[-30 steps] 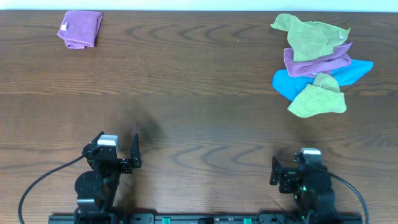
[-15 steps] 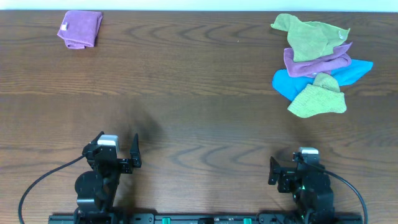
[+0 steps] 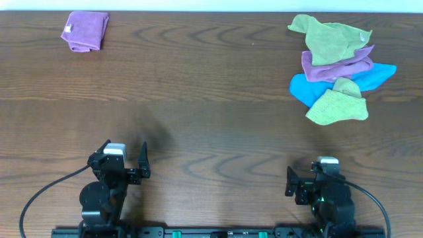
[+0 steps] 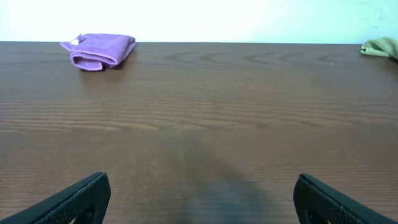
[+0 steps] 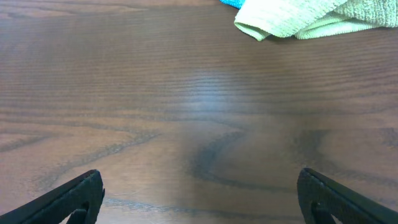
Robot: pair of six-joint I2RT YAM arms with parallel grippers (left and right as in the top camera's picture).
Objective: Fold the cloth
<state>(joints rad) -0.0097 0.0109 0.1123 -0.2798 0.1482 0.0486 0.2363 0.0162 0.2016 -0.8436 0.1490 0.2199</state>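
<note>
Noted cloth (image 3: 85,30) as a purple bundle, doubled over, small white tag (image 3: 68,28) at its left edge; located at far left corner of desk (image 3: 211,125), well apart from both pincers. Recorded desk as dark wood grain, carrying a pile (image 3: 337,66) of green, purple and blue cloths at far right, white wall (image 4: 199,18) beyond. Found left pincer (image 4: 200,194) and right pincer (image 5: 200,198) released, spread wide at near edge, grasping nothing.

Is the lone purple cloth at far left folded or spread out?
Folded: the cloth lies compact and doubled over, layered edges visible in the left wrist view.
</note>
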